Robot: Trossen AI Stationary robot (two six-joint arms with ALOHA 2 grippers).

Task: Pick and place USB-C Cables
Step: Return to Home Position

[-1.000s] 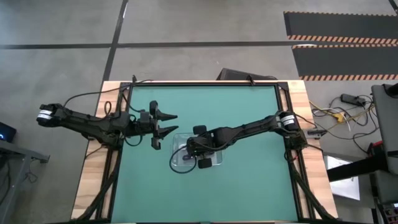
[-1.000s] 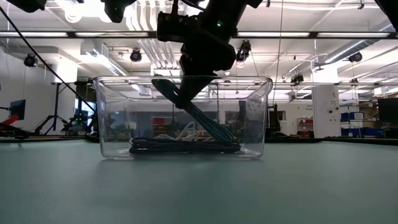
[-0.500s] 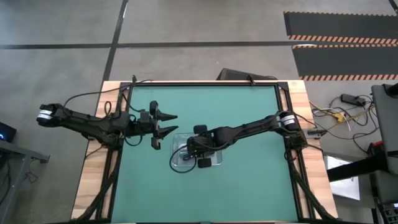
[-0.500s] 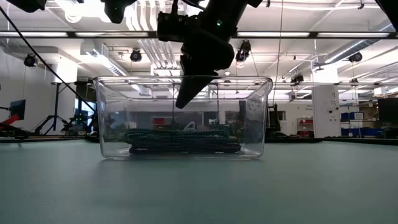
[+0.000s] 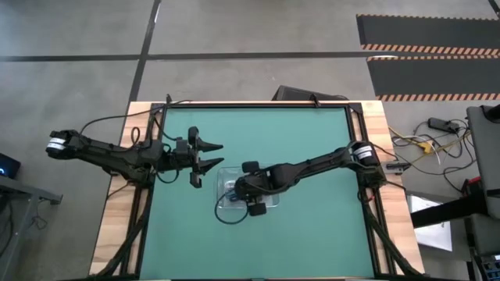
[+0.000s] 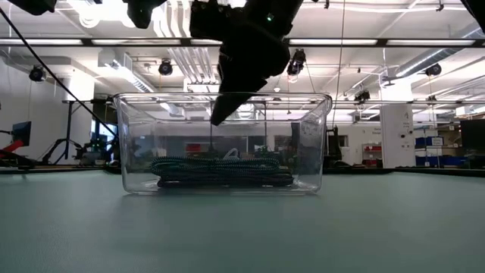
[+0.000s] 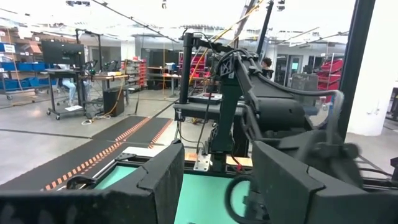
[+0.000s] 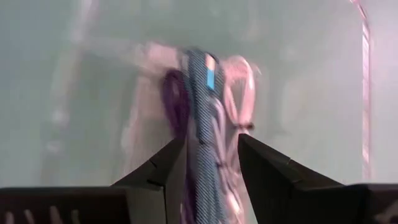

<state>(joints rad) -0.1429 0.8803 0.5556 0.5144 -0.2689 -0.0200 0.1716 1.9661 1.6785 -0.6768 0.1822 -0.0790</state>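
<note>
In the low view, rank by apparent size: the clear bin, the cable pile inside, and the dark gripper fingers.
1. Clear bin.
2. Cable pile.
3. Right gripper's fingers, though depth makes this last placing unsure.

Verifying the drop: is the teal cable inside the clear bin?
Inside: teal cable lies at the clear bin bottom, below the right gripper.

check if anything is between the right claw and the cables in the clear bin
Nothing visible. The right claw hangs open just inside the rim of the clear bin, and the cables lie on its floor right below, with no lid or object between.
</note>
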